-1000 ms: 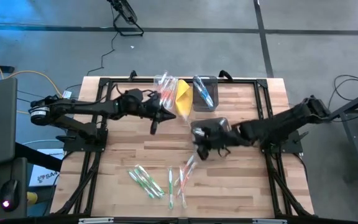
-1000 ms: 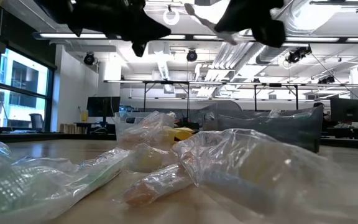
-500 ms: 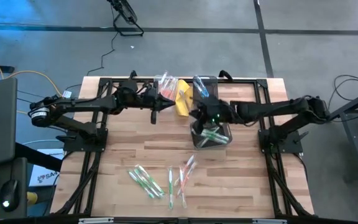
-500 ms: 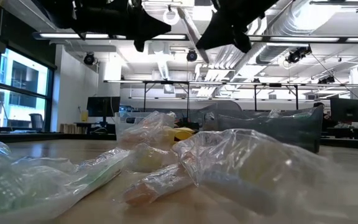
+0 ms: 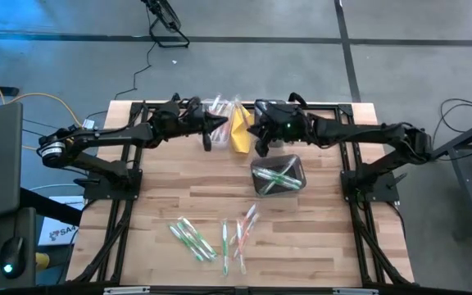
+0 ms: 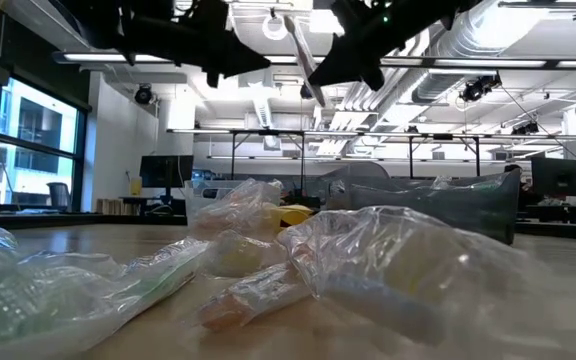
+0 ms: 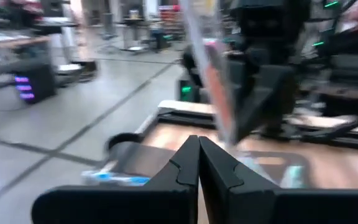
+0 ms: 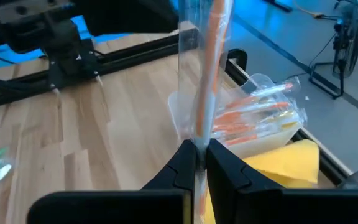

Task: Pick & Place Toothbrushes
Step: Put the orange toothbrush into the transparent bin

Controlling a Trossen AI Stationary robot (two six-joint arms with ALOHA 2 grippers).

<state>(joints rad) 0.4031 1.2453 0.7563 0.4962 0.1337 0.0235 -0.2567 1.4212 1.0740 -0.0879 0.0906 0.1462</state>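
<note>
Right claw: my right claw [image 5: 262,141] is clamped shut on one clear-wrapped toothbrush with an orange handle [image 8: 205,74], which stands up between its fingers in the right wrist view.
Change: over the last second this claw has travelled from the middle of the table [image 5: 162,205], past the small grey bin of green toothbrushes [image 5: 279,176], to the far edge.
Position now: it hangs just beside the yellow folded cloth-like object [image 5: 242,129] and over the dark bin to its right.
Left claw: my left claw [image 5: 206,141] is closed and empty; it has drifted slightly toward the far edge and waits near the same spot.
Remaining stock: a loose scatter of green and orange wrapped toothbrushes [image 5: 211,236] lies at the near edge of the table.
Meaning for the task: I judge the carry incomplete and the handover of this orange brush to my left claw to be next.
Risk: the brush is held near its end and may tip when let go.
</note>
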